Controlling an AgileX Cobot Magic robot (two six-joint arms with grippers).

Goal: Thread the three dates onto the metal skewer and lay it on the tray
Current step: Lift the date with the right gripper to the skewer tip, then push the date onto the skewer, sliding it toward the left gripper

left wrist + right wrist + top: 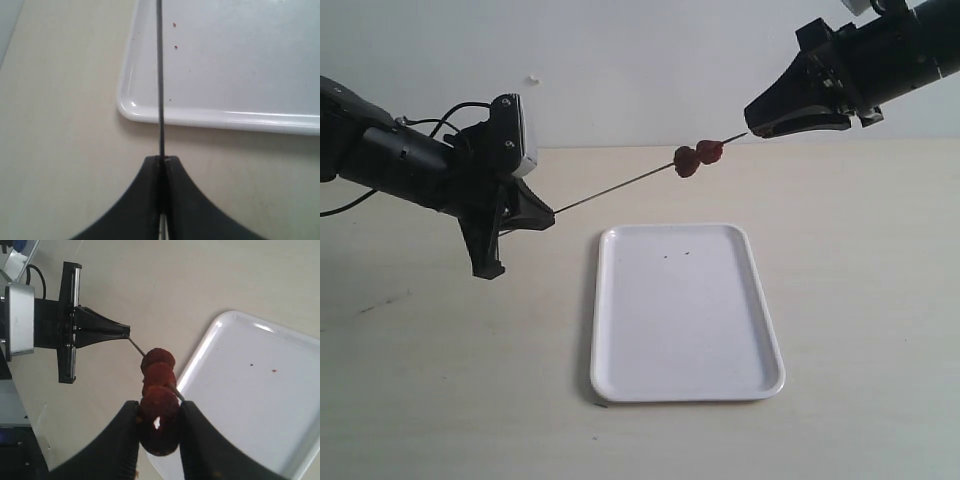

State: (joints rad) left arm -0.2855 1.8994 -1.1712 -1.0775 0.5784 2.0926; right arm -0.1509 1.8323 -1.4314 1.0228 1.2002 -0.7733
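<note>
The left end effector [550, 214], seen from the exterior, is pinched fully closed on the lower end of the skewer [620, 186]. The rod's long axis climbs from there up and to the right, its upper tip meeting the right end effector [750, 128]. Two dates [687, 163] sit on the upper part of the rod, just short of that tip. The whole rod hangs in the air higher than the tray [680, 330], which lies flat on the table [860, 250]. In the left wrist view, the left end effector [161, 159] has its jaws closed together, and the skewer [160, 75] runs straight out from between them, passing above a corner of the tray [225, 60]. In the right wrist view, the right end effector [160, 405] has its jaws partly closed on the nearest date [160, 437]. The other dates [159, 367] line up beyond it along the skewer [135, 346], which points toward the left end effector [127, 332]. The tray [250, 400] lies beside and below this line.
</note>
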